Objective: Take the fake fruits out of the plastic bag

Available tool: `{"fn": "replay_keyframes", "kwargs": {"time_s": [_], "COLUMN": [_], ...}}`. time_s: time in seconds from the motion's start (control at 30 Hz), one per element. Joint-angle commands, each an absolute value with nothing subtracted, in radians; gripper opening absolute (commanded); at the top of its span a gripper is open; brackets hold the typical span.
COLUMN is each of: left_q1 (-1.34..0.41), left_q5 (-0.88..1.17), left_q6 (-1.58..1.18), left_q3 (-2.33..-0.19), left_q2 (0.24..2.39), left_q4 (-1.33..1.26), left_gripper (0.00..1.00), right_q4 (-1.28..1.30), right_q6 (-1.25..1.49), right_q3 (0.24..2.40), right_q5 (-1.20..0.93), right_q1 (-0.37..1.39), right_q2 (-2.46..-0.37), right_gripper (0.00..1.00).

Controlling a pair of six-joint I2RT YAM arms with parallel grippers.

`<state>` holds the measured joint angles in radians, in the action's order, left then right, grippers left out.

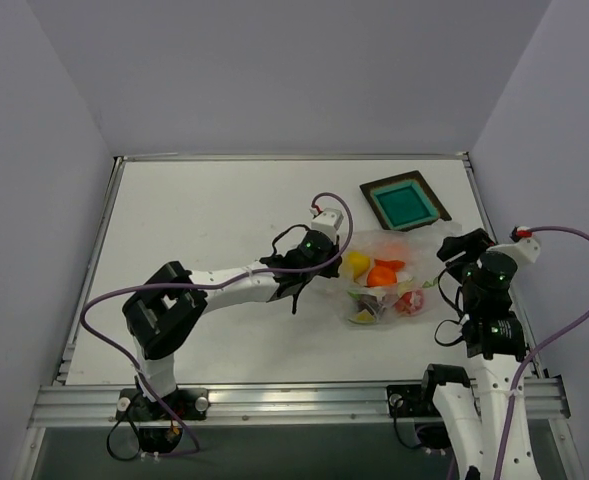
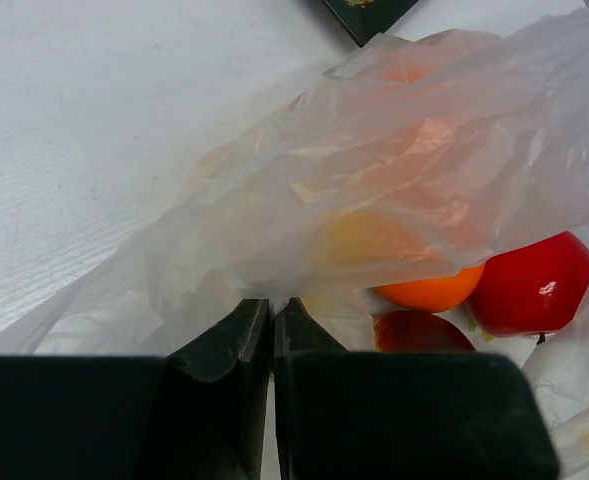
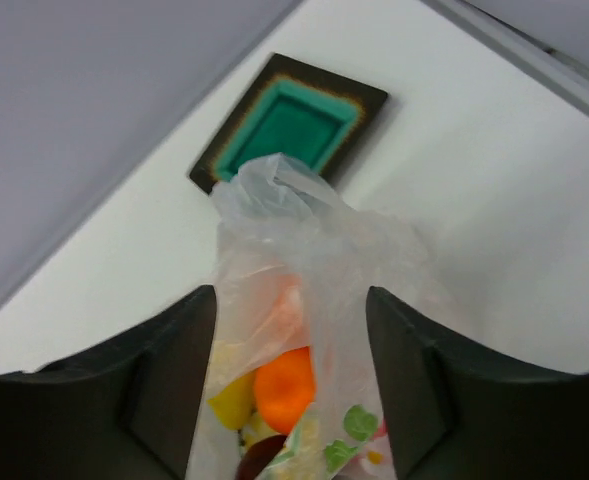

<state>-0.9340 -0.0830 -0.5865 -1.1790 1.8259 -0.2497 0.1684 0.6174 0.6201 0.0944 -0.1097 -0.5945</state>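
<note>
The clear plastic bag [image 1: 399, 250] with printed citrus slices lies right of centre on the table. It holds a yellow pear [image 1: 357, 263], an orange ball [image 1: 382, 275] and a red apple [image 1: 409, 302]. My left gripper [image 1: 332, 262] is shut on the bag's left edge; in the left wrist view the fingers [image 2: 244, 335] pinch the film [image 2: 424, 170], with an orange ball [image 2: 429, 290] and the red apple [image 2: 532, 283] just beyond. My right gripper [image 1: 446, 262] is open at the bag's right side. In the right wrist view the bag [image 3: 314, 250] rises between the spread fingers [image 3: 174, 370], showing an orange ball [image 3: 286, 385] and the pear [image 3: 232, 400].
A dark square tray with a teal centre [image 1: 406, 201] sits just behind the bag, also in the right wrist view [image 3: 289, 125]. The white table [image 1: 204, 220] is walled at the left, right and back. The left arm's purple cable loops above the gripper.
</note>
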Motion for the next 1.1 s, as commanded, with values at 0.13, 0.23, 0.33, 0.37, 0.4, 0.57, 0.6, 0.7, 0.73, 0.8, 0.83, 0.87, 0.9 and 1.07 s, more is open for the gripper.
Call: {"fn": "replay_keyframes", "kwargs": {"time_s": [0.13, 0.23, 0.33, 0.37, 0.4, 0.57, 0.6, 0.7, 0.73, 0.8, 0.83, 0.87, 0.9, 1.07], "left_q1": [-0.943, -0.943, -0.943, -0.943, -0.943, -0.943, -0.943, -0.945, -0.945, -0.948, -0.95, -0.951, -0.954, -0.962], "left_q5": [-0.123, -0.126, -0.127, -0.126, -0.127, -0.121, -0.118, -0.117, -0.118, -0.118, -0.117, -0.117, -0.117, -0.115], "left_q6": [-0.561, -0.558, -0.557, -0.557, -0.557, -0.56, -0.561, -0.561, -0.56, -0.558, -0.558, -0.558, -0.558, -0.558], "left_q3": [-1.212, -1.216, -1.221, -1.223, -1.223, -1.229, -1.23, -1.23, -1.23, -1.229, -1.229, -1.226, -1.223, -1.197], "left_q2": [1.773, 1.772, 1.772, 1.77, 1.77, 1.773, 1.775, 1.775, 1.772, 1.772, 1.772, 1.772, 1.772, 1.763], "left_q4": [-0.239, -0.238, -0.235, -0.233, -0.235, -0.236, -0.238, -0.238, -0.236, -0.236, -0.236, -0.236, -0.238, -0.253], "left_gripper": [0.02, 0.02, 0.02, 0.02, 0.02, 0.02, 0.02, 0.02, 0.02, 0.02, 0.02, 0.02, 0.02, 0.03], "right_q4": [0.184, 0.196, 0.199, 0.198, 0.189, 0.158, 0.155, 0.149, 0.138, 0.103, 0.089, 0.08, 0.062, -0.029], "right_q6": [0.534, 0.519, 0.525, 0.528, 0.526, 0.538, 0.529, 0.52, 0.526, 0.551, 0.557, 0.561, 0.564, 0.551], "right_q3": [0.724, 0.759, 0.814, 0.842, 0.853, 0.835, 0.803, 0.729, 0.712, 0.665, 0.655, 0.646, 0.638, 0.595], "right_q5": [0.081, 0.178, 0.183, 0.166, 0.137, -0.201, -0.228, -0.244, -0.23, -0.209, -0.201, -0.174, -0.155, -0.025], "right_q1": [-0.049, -0.026, -0.025, -0.025, -0.023, -0.006, -0.006, 0.085, 0.109, 0.19, 0.218, 0.244, 0.297, 0.351], "right_q2": [-0.62, -0.612, -0.615, -0.615, -0.624, -0.689, -0.719, -0.762, -0.768, -0.791, -0.802, -0.817, -0.853, -1.009], "right_gripper": [0.3, 0.5, 0.78, 0.79, 0.71, 0.18, 0.15, 0.12, 0.11, 0.1, 0.1, 0.1, 0.1, 0.1]}}
